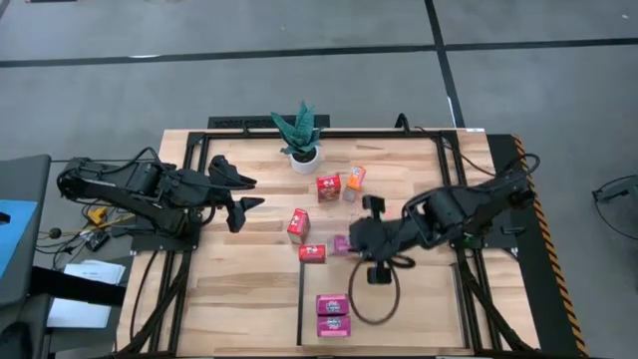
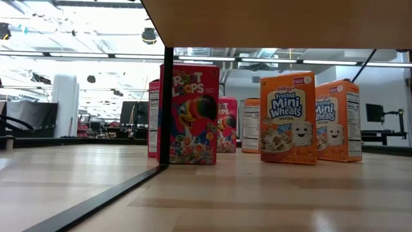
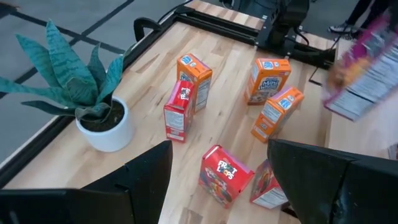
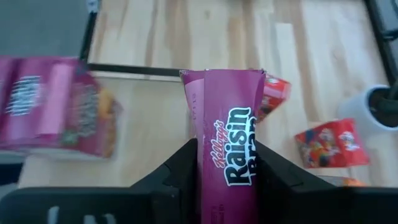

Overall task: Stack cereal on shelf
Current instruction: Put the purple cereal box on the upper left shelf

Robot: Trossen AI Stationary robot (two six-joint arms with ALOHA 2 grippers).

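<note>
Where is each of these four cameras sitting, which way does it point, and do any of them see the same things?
High view: overhead, looking straight down on the table; both arms show.
Low view: at tabletop height, looking level at standing cereal boxes; no arm shows.
Left wrist view: on the left arm, facing the potted plant; the open left gripper shows.
Right wrist view: on the right arm; the right gripper clamps a purple Raisin Bran box.
Shared: the high view also shows that plant.
</note>
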